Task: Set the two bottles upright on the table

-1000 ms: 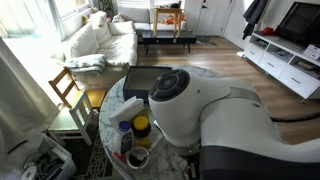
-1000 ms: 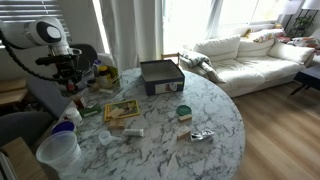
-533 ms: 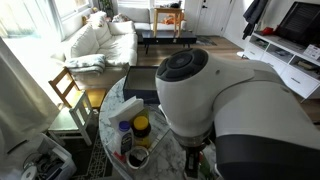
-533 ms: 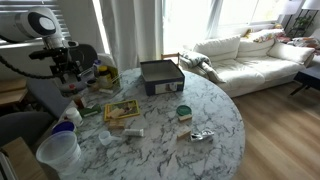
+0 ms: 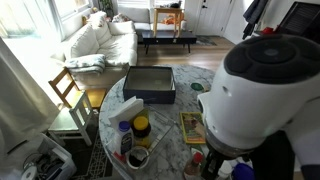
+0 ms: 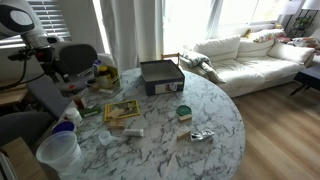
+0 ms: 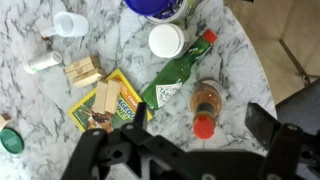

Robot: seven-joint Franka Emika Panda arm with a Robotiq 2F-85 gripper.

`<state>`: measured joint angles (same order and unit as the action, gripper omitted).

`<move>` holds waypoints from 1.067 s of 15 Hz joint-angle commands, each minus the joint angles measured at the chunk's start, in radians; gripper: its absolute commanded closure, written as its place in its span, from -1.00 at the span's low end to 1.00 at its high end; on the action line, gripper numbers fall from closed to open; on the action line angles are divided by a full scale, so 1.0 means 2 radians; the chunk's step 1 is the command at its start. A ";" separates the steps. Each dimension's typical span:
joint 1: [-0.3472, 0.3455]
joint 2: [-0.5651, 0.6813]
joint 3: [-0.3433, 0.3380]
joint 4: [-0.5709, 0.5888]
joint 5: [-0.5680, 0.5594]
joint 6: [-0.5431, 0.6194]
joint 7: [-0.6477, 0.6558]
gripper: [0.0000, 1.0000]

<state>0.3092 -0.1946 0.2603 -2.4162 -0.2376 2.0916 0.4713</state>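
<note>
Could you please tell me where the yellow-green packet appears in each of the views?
In an exterior view: packet at lower right, partly hidden.
In an exterior view: left of centre, in front of the dark box.
Wrist view: lower left.
Shared landmark: the round green lid.

Marble table (image 6: 220, 115): green bottle (image 7: 172, 82), dark box (image 6: 160, 75)

Wrist view: bottle (image 7: 172, 82) lay diagonally, boxed in. A white round lid (image 7: 166, 40) sat just above it, the second bottle (image 7: 205, 105) just beside it on the right, and a yellow packet (image 7: 108, 103) close on the left. The table (image 7: 30, 105) edge ran near the right of both bottles. There was open marble left of the packet and above the wooden blocks (image 7: 83, 72).
</note>
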 commanded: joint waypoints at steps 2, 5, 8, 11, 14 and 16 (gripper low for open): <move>-0.019 -0.107 0.022 -0.112 0.013 0.064 0.098 -1.00; -0.028 -0.087 0.029 -0.093 0.010 0.061 0.094 -1.00; -0.031 -0.109 0.032 -0.110 0.012 0.067 0.103 -1.00; -0.050 -0.090 0.023 -0.125 0.037 0.082 0.134 -1.00; -0.064 -0.088 0.013 -0.149 0.056 0.102 0.129 -1.00; -0.068 -0.083 0.004 -0.165 0.073 0.126 0.113 -1.00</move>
<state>0.1860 -0.3674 0.2888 -2.6889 -0.1418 2.2667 0.7242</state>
